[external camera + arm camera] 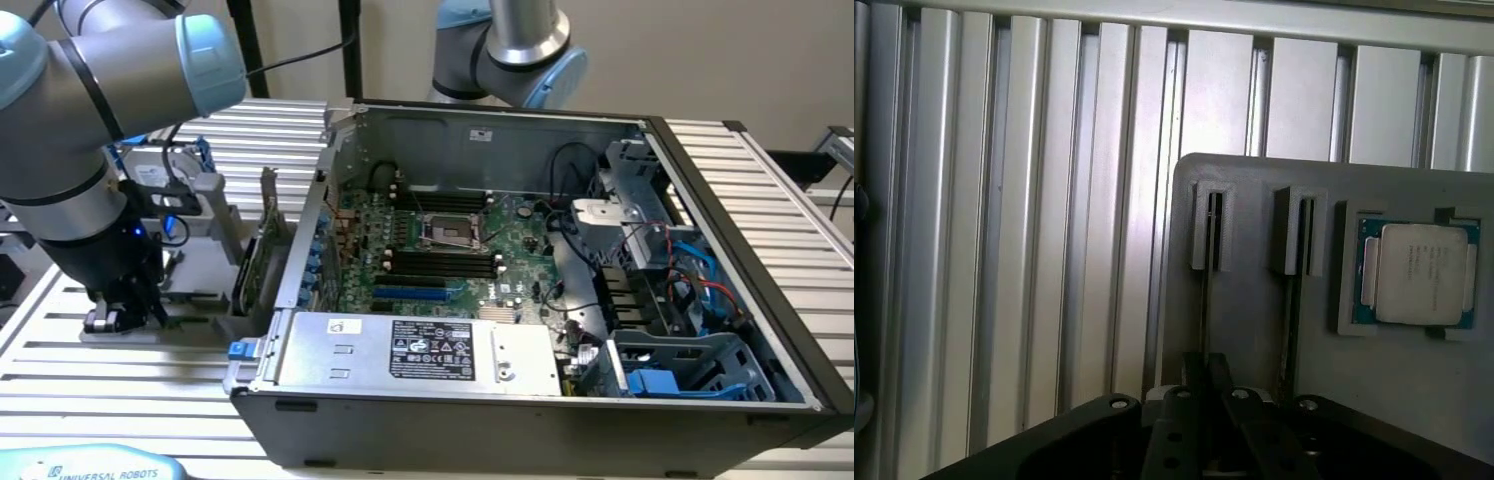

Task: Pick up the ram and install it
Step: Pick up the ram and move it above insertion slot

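Observation:
The ram (1206, 270) stands on edge in a slot of the grey holder tray (1249, 320), showing as a thin dark strip. My gripper (1205, 368) is down over that slot, its two fingers (1192, 372) pressed close on either side of the stick's near end, shut on it. In the exterior view my gripper (118, 315) is low over the same tray (200, 285), to the left of the open computer case. The motherboard (447, 245) lies inside the case, with its dark memory slots (434, 265) near the middle.
A square silver processor (1419, 272) sits in a tray pocket beside a second slot (1295, 290). An upright green card (254, 265) stands between tray and case wall (310, 240). The power supply (427, 350) and cables (667, 280) crowd the case. Another arm (514, 50) stands behind.

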`<state>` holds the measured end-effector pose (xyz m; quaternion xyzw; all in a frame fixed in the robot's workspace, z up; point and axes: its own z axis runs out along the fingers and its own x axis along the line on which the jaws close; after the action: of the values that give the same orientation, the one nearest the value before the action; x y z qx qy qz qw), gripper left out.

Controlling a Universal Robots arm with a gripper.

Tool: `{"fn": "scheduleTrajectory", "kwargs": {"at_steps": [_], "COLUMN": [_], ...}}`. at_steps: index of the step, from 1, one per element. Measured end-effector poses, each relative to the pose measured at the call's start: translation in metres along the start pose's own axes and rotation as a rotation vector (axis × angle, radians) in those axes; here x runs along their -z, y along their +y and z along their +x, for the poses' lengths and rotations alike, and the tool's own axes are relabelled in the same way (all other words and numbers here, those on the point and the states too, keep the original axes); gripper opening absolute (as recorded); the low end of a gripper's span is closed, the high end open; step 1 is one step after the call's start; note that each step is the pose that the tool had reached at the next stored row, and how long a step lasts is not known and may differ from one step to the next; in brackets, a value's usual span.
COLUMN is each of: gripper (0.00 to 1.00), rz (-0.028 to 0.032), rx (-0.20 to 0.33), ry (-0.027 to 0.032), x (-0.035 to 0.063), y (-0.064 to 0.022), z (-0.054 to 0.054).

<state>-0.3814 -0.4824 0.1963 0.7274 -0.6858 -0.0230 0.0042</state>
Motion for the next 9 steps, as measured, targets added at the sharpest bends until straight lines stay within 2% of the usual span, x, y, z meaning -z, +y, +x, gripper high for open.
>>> {"fn": "scheduleTrajectory", "kwargs": {"at_steps": [9], "gripper": [0.13], "rz": [0.0002], "rx": [-0.005], "ry": [-0.0001], "x": [0.0], "y": [0.0], "z": [0.0]}}
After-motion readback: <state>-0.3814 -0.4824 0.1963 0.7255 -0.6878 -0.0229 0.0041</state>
